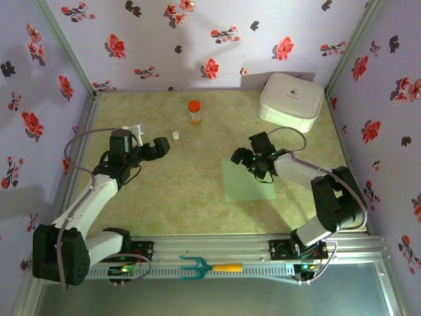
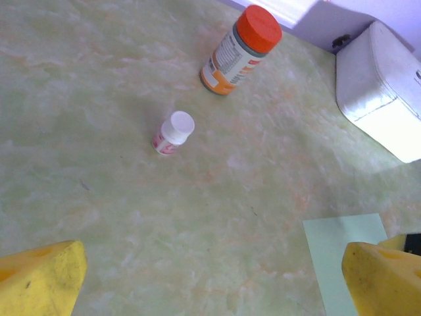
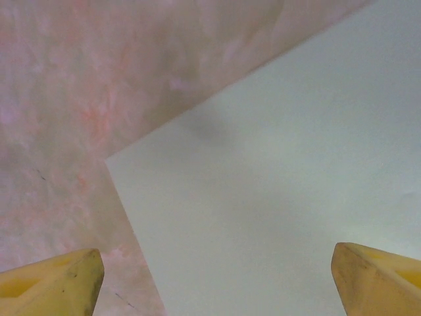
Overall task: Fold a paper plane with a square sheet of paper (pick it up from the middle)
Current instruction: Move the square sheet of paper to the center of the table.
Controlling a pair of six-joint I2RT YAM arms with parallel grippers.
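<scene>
Paper (image 1: 247, 188): a pale green square lying flat on the table (image 1: 184, 197), right of centre and nearer the arms than the box. No crease is visible.
Right gripper (image 1: 245, 158): over the paper's far left corner, jaws spread wide and holding nothing. In the right wrist view that corner lies between the two yellow fingers (image 3: 52, 283). Whether they touch the sheet cannot be told.
Left gripper (image 1: 162, 146): above bare table left of centre, well apart from the paper, jaws wide and empty. In the left wrist view the paper's edge shows just beside the right-hand finger.
Bottle (image 1: 194, 111): orange cap, upright, at the far middle of the table.
Vial (image 1: 176, 136): small with a white cap, upright, between the bottle and the left gripper and near the gripper.
Box (image 1: 291, 99): white and rounded, in the far right corner, apart from the paper.
Fork tool (image 1: 204, 266): teal prongs and a yellow handle, lying along the rail (image 1: 250, 247) at the near edge, between the two arm bases.
</scene>
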